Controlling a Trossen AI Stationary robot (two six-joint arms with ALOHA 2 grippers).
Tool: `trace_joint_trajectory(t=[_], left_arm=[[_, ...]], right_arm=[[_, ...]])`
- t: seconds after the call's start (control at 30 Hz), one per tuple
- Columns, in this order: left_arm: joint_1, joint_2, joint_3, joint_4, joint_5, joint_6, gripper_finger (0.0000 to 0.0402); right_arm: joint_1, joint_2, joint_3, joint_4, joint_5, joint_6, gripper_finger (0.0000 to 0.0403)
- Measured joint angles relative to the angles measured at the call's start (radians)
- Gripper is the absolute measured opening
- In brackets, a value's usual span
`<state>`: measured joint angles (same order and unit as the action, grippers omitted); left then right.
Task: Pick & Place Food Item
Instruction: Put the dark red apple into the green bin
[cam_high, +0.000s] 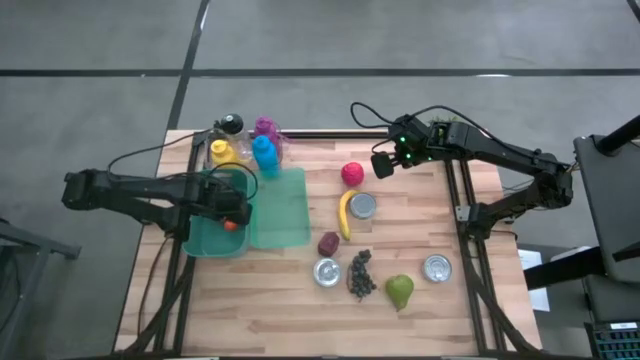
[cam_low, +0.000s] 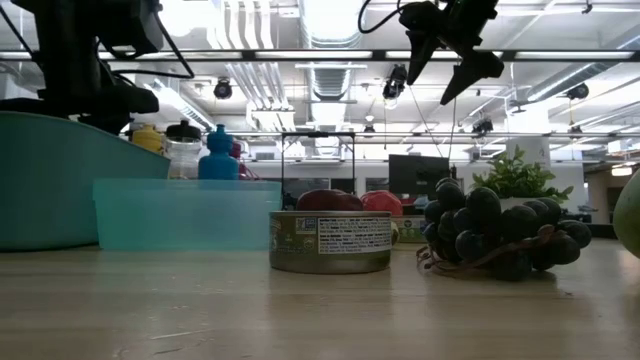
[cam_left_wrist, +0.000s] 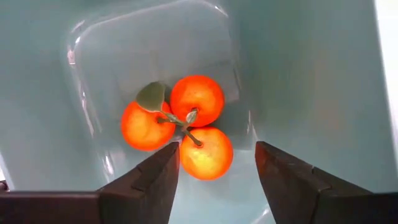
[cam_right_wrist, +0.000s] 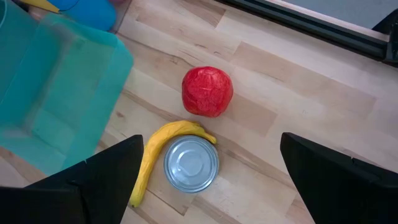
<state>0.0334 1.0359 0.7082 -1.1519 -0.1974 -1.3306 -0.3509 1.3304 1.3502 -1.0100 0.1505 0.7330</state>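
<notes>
My left gripper (cam_left_wrist: 217, 177) sits inside the translucent teal plastic bin (cam_left_wrist: 298, 81), its fingers spread apart and holding nothing; the cluster of three orange tangerines with a green leaf (cam_left_wrist: 177, 124) lies on the bin floor just beyond the fingertips, one fruit partly between them. My worry: if I lift out crooked, a finger could catch the stem or nudge a fruit and drag the cluster up the wall. My right gripper (cam_right_wrist: 211, 177) hangs wide open above the red apple (cam_right_wrist: 207, 91), yellow banana (cam_right_wrist: 155, 155) and silver tin can (cam_right_wrist: 191, 163), clear of all three.

Glossy oranges (cam_left_wrist: 179, 127), translucent plastic bin (cam_left_wrist: 298, 74)
</notes>
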Motion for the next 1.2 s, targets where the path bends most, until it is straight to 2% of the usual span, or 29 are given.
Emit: trace_joint_trajectory(t=[0.23, 0.53, 0.67, 0.8, 0.97, 1.07, 1.2], left_arm=[[0.0, 0.0, 0.0, 0.004, 0.0, 0.041, 0.0217], [0.0, 0.0, 0.0, 0.045, -0.019, 0.018, 0.0217], [0.0, 0.0, 0.0, 0.046, 0.023, 0.02, 0.0217], [-0.001, -0.008, 0.006, 0.049, 0.085, 0.112, 0.0217], [-0.001, -0.035, 0.067, 0.039, 0.085, 0.183, 0.0217], [-0.001, -0.053, 0.12, 0.041, 0.053, 0.182, 0.0217], [-0.003, -0.066, 0.195, 0.027, -0.05, 0.218, 0.0217]], right_arm=[[0.0, 0.0, 0.0, 0.0, 0.0, 0.0, 0.0378], [0.0, 0.0, 0.0, 0.0, 0.0, 0.0, 0.0378], [0.0, 0.0, 0.0, 0.0, 0.0, 0.0, 0.0378], [0.0, 0.0, 0.0, 0.0, 0.0, 0.0, 0.0378], [0.0, 0.0, 0.0, 0.0, 0.0, 0.0, 0.0378], [0.0, 0.0, 0.0, 0.0, 0.0, 0.0, 0.0378], [0.0, 0.0, 0.0, 0.0, 0.0, 0.0, 0.0378]])
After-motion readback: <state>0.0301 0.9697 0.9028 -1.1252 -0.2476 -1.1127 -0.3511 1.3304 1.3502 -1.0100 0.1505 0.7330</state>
